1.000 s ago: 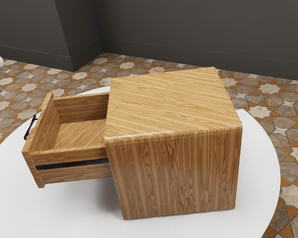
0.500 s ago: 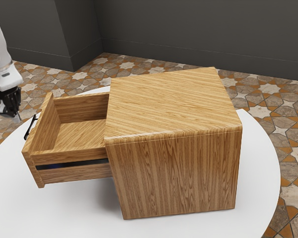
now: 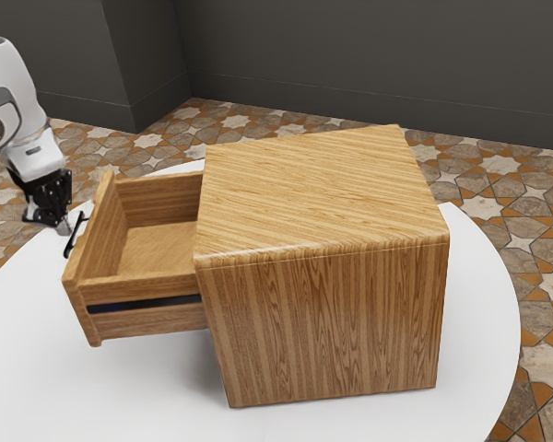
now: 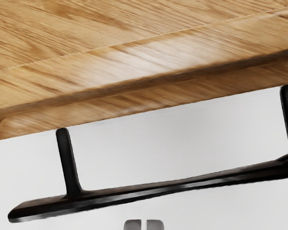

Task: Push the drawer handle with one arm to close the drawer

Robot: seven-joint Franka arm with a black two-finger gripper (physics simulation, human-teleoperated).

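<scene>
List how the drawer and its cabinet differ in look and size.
The drawer is open-topped; the cabinet has a flat, closed top. The drawer is smaller than the cabinet. The drawer carries a black handle; the cabinet's visible faces are bare. Both are grained wood.

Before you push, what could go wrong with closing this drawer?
The tool has narrow, closed tips beside a thin handle, so it could slip over or under the bar. The drawer stands well out; an off-centre push might make it jam. The cabinet rests on a smooth-looking table, so it might slide instead.
</scene>
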